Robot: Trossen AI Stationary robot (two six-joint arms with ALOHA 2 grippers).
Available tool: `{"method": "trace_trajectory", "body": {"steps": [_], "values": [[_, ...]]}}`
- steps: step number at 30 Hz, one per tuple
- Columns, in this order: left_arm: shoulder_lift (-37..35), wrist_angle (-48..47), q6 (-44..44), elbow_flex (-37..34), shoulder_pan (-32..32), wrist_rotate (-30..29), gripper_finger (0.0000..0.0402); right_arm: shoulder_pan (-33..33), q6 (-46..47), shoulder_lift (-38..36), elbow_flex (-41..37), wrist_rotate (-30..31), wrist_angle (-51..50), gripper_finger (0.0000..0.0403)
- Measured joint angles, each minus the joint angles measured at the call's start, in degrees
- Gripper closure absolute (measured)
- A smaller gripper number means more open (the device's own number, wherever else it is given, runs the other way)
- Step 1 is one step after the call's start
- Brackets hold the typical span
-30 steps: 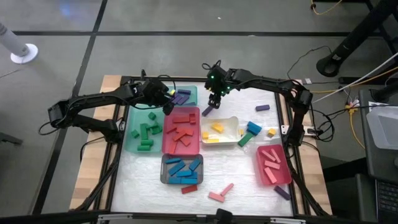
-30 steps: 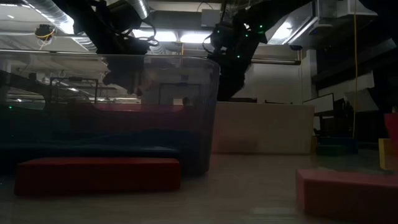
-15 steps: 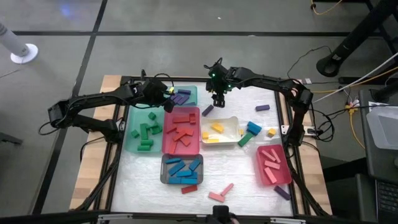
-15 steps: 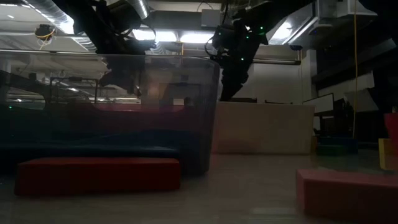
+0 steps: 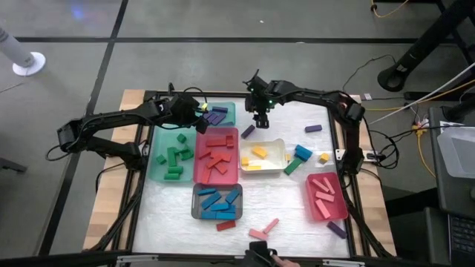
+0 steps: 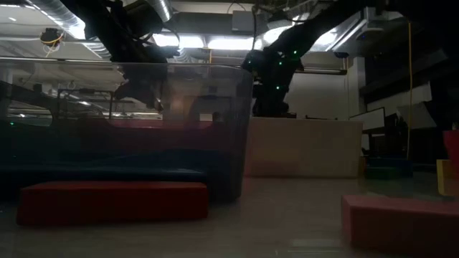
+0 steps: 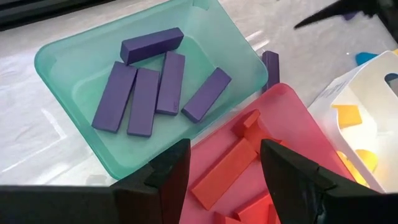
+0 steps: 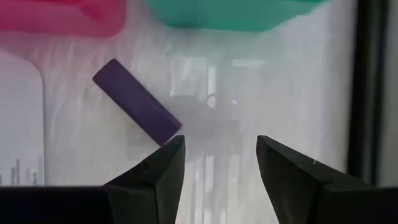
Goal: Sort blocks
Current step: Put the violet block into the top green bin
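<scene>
Right wrist view: purple block (image 8: 137, 103) beside tool (image 8: 216, 163)

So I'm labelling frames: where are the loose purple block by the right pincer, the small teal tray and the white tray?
loose purple block (image 8: 137, 102): right wrist view, mid top face.
small teal tray (image 7: 68, 56): left wrist view, bare floor corner.
white tray (image 5: 280, 143): high view, far right rim.

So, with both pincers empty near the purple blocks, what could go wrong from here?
1. The purple bar lies on the table close to the red tray; the open right pincer might push it against the tray wall.
2. The left pincer hangs close by, so the arms could meet.
</scene>
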Motion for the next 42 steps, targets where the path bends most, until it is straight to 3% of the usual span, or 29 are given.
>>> {"method": "trace_trajectory", "body": {"steps": [11,42], "values": [[0.00,0.00,0.05,0.00,-1.23,-0.20,0.0219,0.42,-0.74,3.86,-0.02,-2.66,1.68,0.0205],[0.00,-0.02,0.01,0.00,-1.61,-0.20,0.0219,0.40,-0.72,3.88,-0.02,-5.05,5.01,0.0205]]}}
